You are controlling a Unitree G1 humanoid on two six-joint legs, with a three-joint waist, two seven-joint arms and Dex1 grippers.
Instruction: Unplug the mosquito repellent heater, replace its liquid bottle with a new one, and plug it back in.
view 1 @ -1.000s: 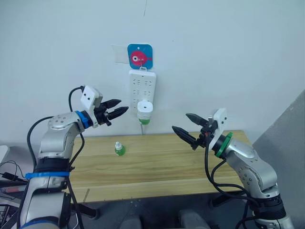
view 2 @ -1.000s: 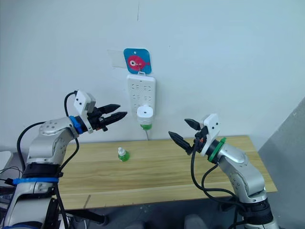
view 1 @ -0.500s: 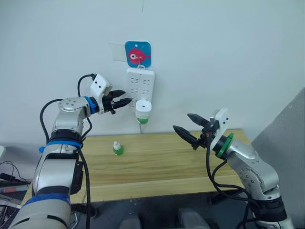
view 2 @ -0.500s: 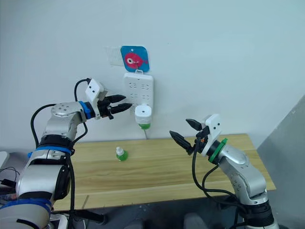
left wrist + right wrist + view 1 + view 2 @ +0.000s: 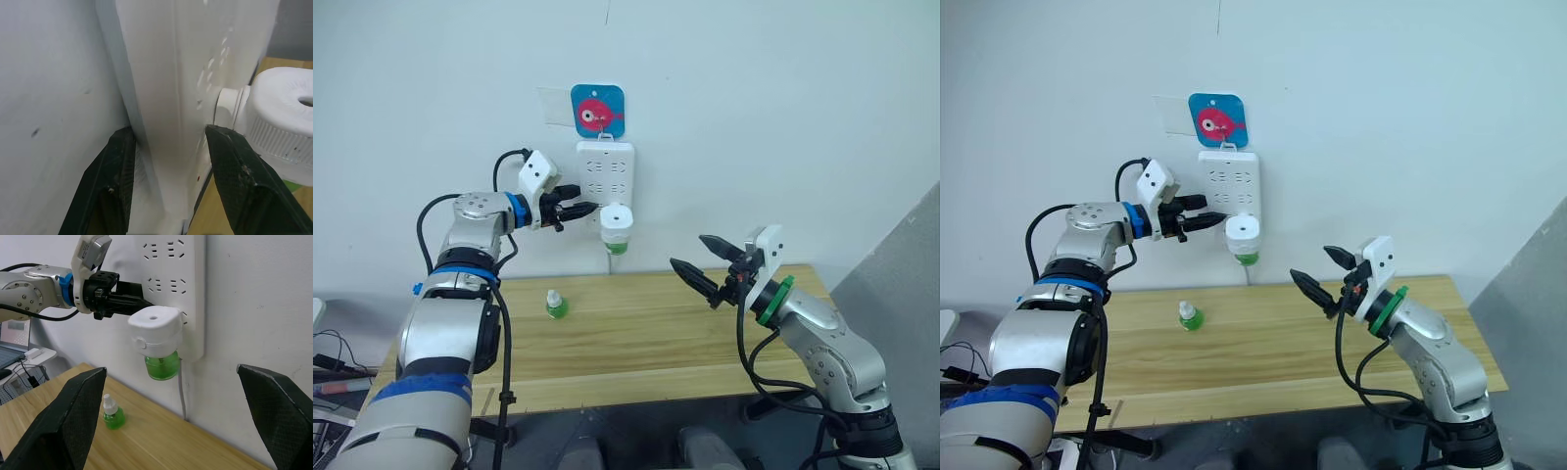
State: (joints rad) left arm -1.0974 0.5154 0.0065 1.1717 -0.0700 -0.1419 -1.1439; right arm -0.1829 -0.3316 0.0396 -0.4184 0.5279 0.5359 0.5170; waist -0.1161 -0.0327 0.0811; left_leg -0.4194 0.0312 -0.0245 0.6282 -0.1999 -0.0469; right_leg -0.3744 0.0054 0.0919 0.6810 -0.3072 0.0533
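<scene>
Your left gripper (image 5: 590,208): fingers apart, straddling edge of long white power strip (image 5: 605,186), beside small white rounded plastic heater (image 5: 616,222). Right gripper (image 5: 703,261): fingers apart, holding nothing.

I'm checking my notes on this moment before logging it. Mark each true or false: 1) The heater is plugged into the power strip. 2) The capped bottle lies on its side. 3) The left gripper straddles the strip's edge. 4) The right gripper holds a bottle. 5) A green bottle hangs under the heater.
1) True: the heater sits in the power strip.
2) False: the capped bottle stands upright on the table.
3) True: the open left gripper has a finger on each side of the strip's edge.
4) False: the right gripper is open and empty.
5) True: green bottle.
</scene>
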